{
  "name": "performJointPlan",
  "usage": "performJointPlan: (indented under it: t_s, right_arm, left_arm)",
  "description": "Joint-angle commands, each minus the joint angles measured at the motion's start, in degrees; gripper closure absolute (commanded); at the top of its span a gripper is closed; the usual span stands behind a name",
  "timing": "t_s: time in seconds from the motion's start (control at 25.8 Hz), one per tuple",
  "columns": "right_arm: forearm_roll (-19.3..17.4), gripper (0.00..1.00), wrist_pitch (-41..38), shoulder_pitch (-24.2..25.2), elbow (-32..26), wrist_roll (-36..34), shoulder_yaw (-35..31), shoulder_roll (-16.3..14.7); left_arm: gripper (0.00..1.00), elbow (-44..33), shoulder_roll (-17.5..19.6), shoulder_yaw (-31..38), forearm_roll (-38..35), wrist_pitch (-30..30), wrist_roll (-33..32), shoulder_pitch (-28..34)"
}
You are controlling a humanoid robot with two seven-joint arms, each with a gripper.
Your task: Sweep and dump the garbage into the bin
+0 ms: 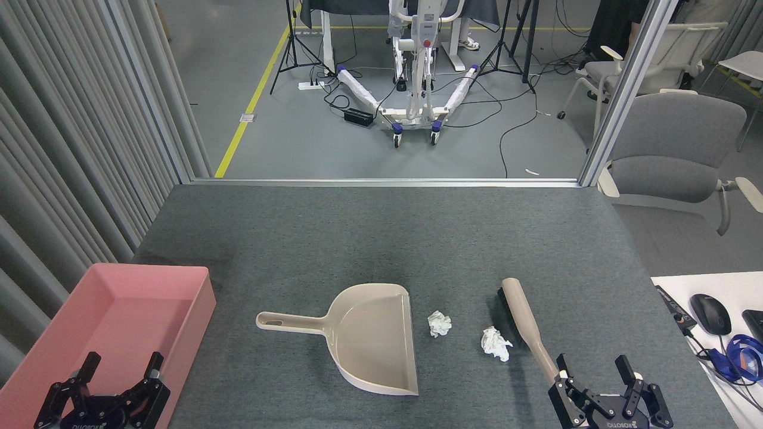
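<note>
step in hand: nothing is lifted yet, so i judge this the very start, with the tools to be picked up before any sweeping.
garbage: two crumpled white wads on the grey mat. the first wad (439, 323) lies just beside the open mouth of the dustpan (366, 336); the second wad (495, 344) lies between it and the brush (524, 325), close to the bristles.
bin: the bin (199, 304) is pink, sits at the near left corner of the mat, well apart from the wads, and looks empty where its floor shows.
right gripper: the right gripper (596, 368) has its fingers spread, holding nothing; one finger sits right at the tail of the brush handle (touching or only overlapping, i cannot tell).
left gripper: the left gripper (121, 366) is also spread and empty, hanging over the near end of the bin, well short of the dustpan handle.
doing it well: take the brush low on its handle, then draw the bristles leftward so both wads roll into the pan mouth. steady the pan by its handle with the left arm, or a light wad may push it away. lift the pan level before tipping it over the bin.
writing: pale lettering on both gripper bodies, upside down from here; too small to read surely.
</note>
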Motion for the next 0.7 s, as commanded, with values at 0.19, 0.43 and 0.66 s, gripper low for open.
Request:
performJointPlan:
  t_s: [0.19, 0.43, 0.66]
  right_arm:
    - [-0.2, 0.02, 0.77, -3.29, 3.21, 0.08, 0.3, 0.41]
    - [0.07, 0.02, 0.86, -4.26, 3.74, 0.25, 0.48, 0.68]
    - [0.94, 0.02, 1.82, -3.47, 3.65, 0.34, 1.09, 2.87]
  left_arm:
    - [0.0, -0.4, 0.27, 0.32, 3.35, 2.06, 0.71, -0.44]
    - [0.0, -0.4, 2.81, 0.05, 3.44, 1.01, 0.8, -0.53]
    - [0.0, -0.48, 4.57, -0.03, 3.44, 1.45, 0.8, -0.09]
